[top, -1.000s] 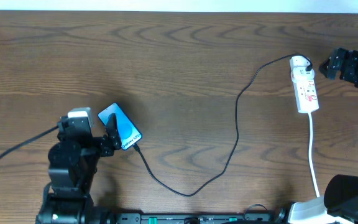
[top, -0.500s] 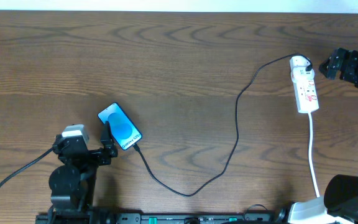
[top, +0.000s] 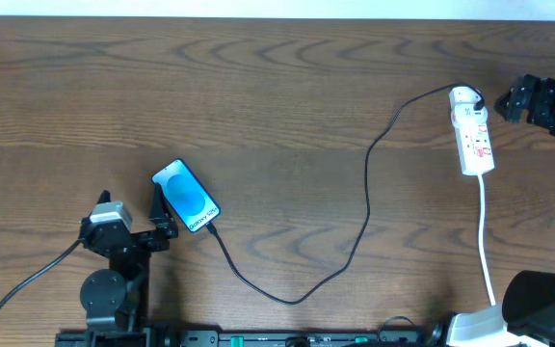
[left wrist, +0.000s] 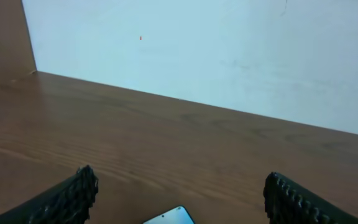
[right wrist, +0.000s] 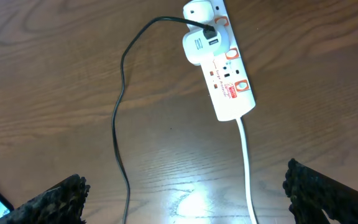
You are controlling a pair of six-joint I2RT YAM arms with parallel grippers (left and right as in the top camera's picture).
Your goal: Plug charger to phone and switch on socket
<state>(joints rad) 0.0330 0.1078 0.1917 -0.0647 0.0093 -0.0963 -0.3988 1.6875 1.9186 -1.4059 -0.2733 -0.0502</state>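
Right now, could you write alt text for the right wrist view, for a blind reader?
A white socket strip lies on a wooden table with the black charger cable plugged into it. The open right hand hovers above, holding nothing.

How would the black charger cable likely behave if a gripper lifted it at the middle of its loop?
Probably floppy: the charger cable lies in loose curves, so it would sag either side. It looks thin and light, easy to lift but apt to slip. Pulling far could tug the phone at its end.
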